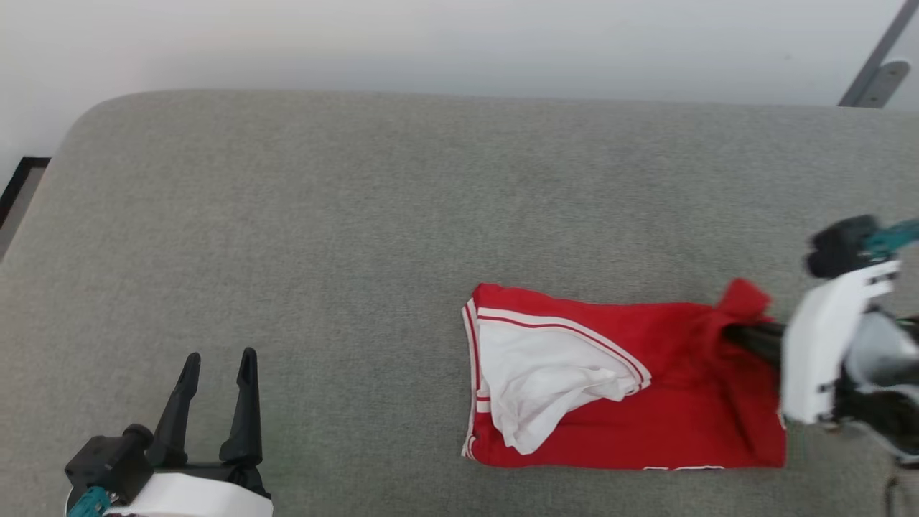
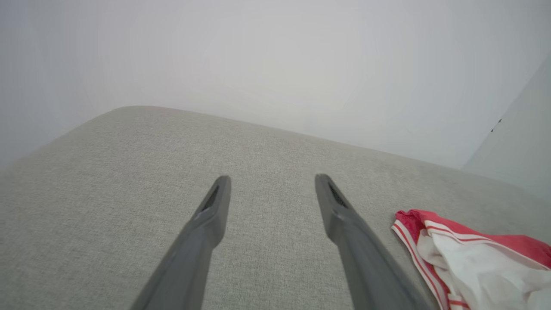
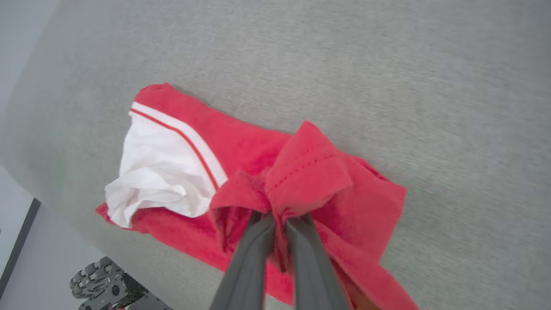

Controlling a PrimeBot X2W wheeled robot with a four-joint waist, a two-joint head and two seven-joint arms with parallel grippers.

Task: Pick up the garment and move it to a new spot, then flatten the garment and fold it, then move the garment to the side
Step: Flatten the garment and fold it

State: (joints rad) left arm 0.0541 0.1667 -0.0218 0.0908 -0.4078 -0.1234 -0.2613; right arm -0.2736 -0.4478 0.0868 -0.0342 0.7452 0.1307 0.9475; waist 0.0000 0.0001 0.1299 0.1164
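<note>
**One-corner pinch could undo the fold**

My biggest worry is the red sleeveless jersey with white-and-red striped trim [image 1: 646, 402]. It lies folded at the lower right of the head view, its white lining spilling out at its left end. My right gripper [image 3: 280, 217] is clamped tight on a bunched red corner at the garment's right end. Dragging from that single point could, I judge, pull the layers apart or rumple them. A lesser risk is the bunched cloth slipping out of the narrow fingers. My left gripper [image 1: 220, 355] stands wide and empty at lower left, well apart from the cloth, so it steadies nothing.

The grey woven padded surface [image 1: 359, 215] spans most of the frame, with a rounded corner at upper left. Behind it runs a plain pale wall [image 1: 431, 43]. A grey metal bracket [image 1: 879, 79] sits at upper right and a dark strip [image 1: 21, 179] at the left edge.
</note>
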